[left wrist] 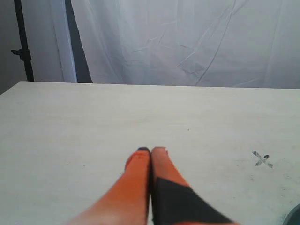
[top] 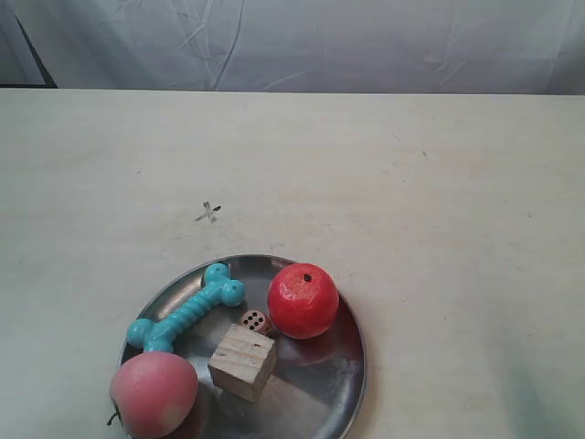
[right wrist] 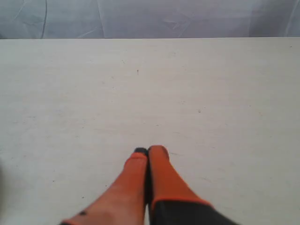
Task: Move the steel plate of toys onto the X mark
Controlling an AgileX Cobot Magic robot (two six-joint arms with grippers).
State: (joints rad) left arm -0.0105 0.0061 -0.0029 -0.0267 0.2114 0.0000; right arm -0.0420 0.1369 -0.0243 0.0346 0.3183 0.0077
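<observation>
The steel plate (top: 343,380) rests at the exterior view's bottom edge. It holds a teal bone (top: 187,308), a red apple (top: 303,300), a pink peach (top: 153,394), a wooden cube (top: 242,361) and a small die (top: 256,321). The X mark (top: 209,213) lies on the table just beyond the plate, also seen as the X mark (left wrist: 262,159) in the left wrist view. A sliver of the plate's rim (left wrist: 294,215) shows there too. My left gripper (left wrist: 151,151) is shut on nothing above bare table. My right gripper (right wrist: 148,151) is shut, empty. Neither arm appears in the exterior view.
The pale table (top: 411,183) stretches wide to a white curtain (top: 320,41) at its far edge. A dark stand pole (left wrist: 21,42) rises beside the curtain in the left wrist view. Small dark specks dot the tabletop.
</observation>
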